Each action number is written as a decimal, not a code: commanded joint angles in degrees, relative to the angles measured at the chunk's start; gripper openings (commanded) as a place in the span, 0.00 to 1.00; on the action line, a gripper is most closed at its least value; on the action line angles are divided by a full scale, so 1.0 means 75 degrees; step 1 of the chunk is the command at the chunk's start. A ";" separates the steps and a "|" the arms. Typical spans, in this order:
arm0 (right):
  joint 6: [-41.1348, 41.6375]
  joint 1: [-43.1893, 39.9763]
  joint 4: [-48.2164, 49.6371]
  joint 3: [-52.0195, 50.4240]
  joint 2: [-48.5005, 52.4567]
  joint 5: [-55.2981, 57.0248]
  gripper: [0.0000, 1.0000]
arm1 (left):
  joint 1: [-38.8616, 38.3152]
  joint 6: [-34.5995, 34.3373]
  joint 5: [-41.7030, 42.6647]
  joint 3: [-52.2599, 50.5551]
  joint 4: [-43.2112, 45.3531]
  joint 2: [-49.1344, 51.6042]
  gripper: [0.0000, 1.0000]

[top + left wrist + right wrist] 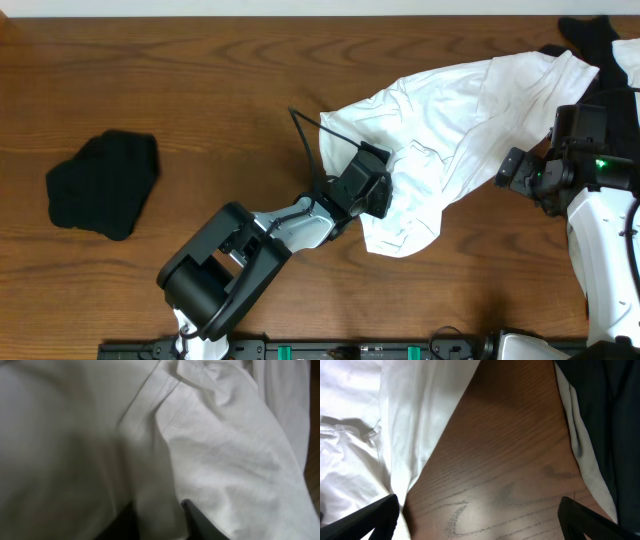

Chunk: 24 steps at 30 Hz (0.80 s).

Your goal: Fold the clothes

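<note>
The white T-shirt [450, 110] is lying crumpled right of centre on the table [200, 60], running lower-left to upper-right. Your left gripper [159, 511] is pinching a fold at its lower-left end. Your right gripper [477, 520], jaws spread wide, is hovering empty beside its right edge.

A brown wood-grain table [220, 70] spread under everything, with dark streaks running through its surface. A black rail with green fittings [330, 350] lay along its near edge.
</note>
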 commanded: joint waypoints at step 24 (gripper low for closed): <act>-0.0090 -0.0035 0.0044 0.0047 -0.0006 -0.0006 0.99 | 0.2830 0.0752 -0.2952 0.0082 -0.6493 -0.6324 0.06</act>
